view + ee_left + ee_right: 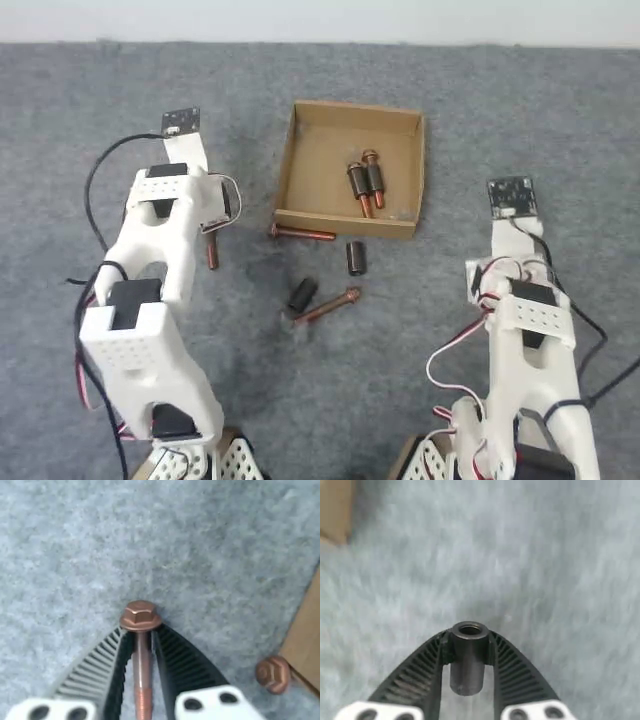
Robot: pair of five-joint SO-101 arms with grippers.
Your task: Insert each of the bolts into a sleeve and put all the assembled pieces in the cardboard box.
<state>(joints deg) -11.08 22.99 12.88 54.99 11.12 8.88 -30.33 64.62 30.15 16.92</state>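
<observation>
1. High view: the left arm [160, 260] stretches out from its base, and its white body hides its jaws. A short length of the gripped bolt [212, 252] sticks out beside the wrist.
2. The right arm [530, 325] also reaches forward. Its tip and what it carries are hidden beneath it.
3. The cardboard box [345, 222] lies between the two arm tips and slightly beyond them, with two assembled pieces [365, 184] side by side inside.
4. A loose bolt [303, 233] lies along the box's near wall. An upright sleeve [355, 258], a lying sleeve [302, 294] and a second loose bolt [328, 305] lie nearer the arms' bases.
5. Left wrist view: the left gripper [141, 630] is clenched on the gripped bolt's shank, with the hex head just past the fingertips. The shank's lower end is cut off. The loose bolt's head sits off to one side, against the box edge.
6. Right wrist view: the right gripper [468, 637] clamps a black sleeve [468, 655], its bore facing the camera. A box corner is cut off at the edge.
</observation>
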